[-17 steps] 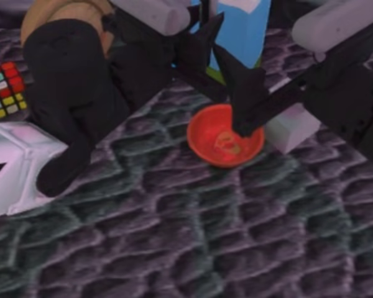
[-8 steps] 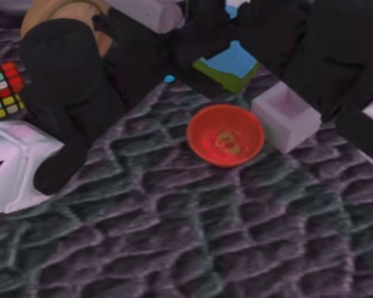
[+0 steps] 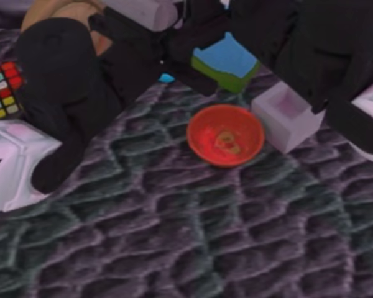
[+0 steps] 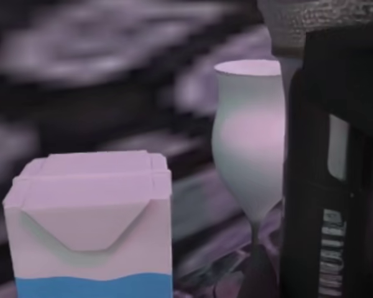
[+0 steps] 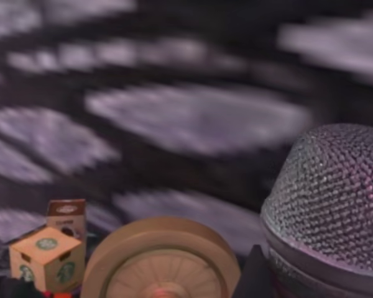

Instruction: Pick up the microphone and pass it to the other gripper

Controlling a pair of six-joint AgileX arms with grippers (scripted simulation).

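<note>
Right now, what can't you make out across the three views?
- Top view: both grippers' fingertips and the handoff are lost in the merged black arm bodies at the upper edge.
- Right wrist view: the microphone shows only its mesh head; the frame edge cuts the handle.
- Left wrist view: the milk carton and white goblet are cut off below.

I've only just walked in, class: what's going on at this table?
Both arms are up at the top of the top view, the left gripper and right gripper close together above the blue carton. The microphone looms right by both wrist cameras, so a handover seems under way, but which gripper holds it cannot be told. The red bowl sits beside a pale pink box on the table.
</note>
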